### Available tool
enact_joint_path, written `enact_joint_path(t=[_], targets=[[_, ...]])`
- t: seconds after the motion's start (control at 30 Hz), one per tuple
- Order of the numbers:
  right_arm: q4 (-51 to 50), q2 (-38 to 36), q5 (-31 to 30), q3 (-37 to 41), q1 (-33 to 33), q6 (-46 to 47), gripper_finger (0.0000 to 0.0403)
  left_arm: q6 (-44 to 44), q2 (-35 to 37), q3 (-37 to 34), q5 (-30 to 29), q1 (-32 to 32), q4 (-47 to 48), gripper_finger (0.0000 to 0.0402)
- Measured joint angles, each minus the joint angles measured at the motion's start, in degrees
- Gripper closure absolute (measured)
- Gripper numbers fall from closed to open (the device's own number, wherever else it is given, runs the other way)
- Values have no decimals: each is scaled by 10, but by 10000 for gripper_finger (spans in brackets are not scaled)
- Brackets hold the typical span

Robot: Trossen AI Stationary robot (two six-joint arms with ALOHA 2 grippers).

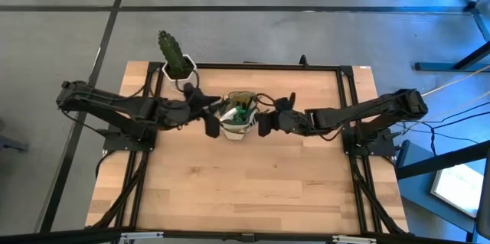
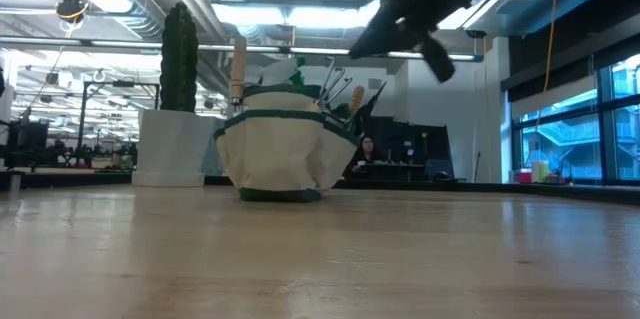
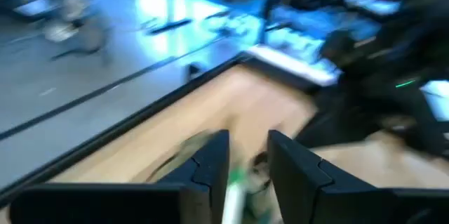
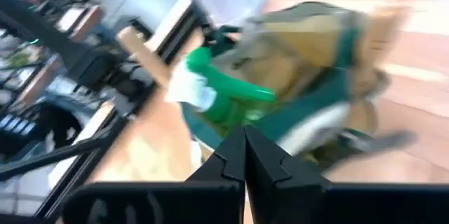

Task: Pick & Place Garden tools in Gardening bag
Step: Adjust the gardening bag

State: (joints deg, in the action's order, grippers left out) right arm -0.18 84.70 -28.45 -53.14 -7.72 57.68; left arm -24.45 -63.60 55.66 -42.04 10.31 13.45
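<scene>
Left gripper (image 1: 212,124) hovers at the left side of the small soft olive-green and pale fabric gardening bag (image 1: 236,124), its two dark fingers (image 3: 210,164) parted with a gap, nothing clearly held between them. Opposite, the right gripper (image 1: 264,124) hangs just beside the bag's right side, fingers pressed together and empty. Wooden-handled garden tools (image 2: 239,74) and a green round-bodied item (image 4: 224,97) stick up from the bag, mid-table. Behind stands a tall green cactus in a white pot (image 1: 177,62).

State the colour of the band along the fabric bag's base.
Dark green band on the pale fabric bag; low view shows it best.
</scene>
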Motion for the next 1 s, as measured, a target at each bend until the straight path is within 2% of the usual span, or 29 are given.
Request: enact_joint_path(t=[0.1, 0.17, 0.3, 0.4, 0.5, 0.6, 0.7, 0.8, 1.0], targets=[[-92, -26, -42, 0, -11, 56, 403, -83, 27, 0, -50, 10, 98, 332], [-162, -40, -63, 0, -17, 104, 403, -145, 37, 0, -58, 13, 167, 350], [-254, -50, -60, 0, -19, 183, 403, -281, 43, 0, -61, 15, 304, 390], [-264, -38, -53, 0, -6, 203, 403, -373, 38, 0, -56, 7, 398, 398], [-225, -25, -12, 0, 25, 196, 403, -434, 34, -2, -27, -16, 448, 400], [-196, -10, 27, 0, 57, 197, 403, -447, 40, -25, 21, -39, 422, 400], [-173, -6, 46, 0, 82, 196, 403, -449, 63, -73, 59, -59, 348, 401], [-171, -6, 58, 0, 91, 190, 403, -441, 98, -147, 98, -72, 224, 401], [-173, -6, 76, 0, 94, 180, 403, -403, 173, -325, 128, -105, -65, 401]])
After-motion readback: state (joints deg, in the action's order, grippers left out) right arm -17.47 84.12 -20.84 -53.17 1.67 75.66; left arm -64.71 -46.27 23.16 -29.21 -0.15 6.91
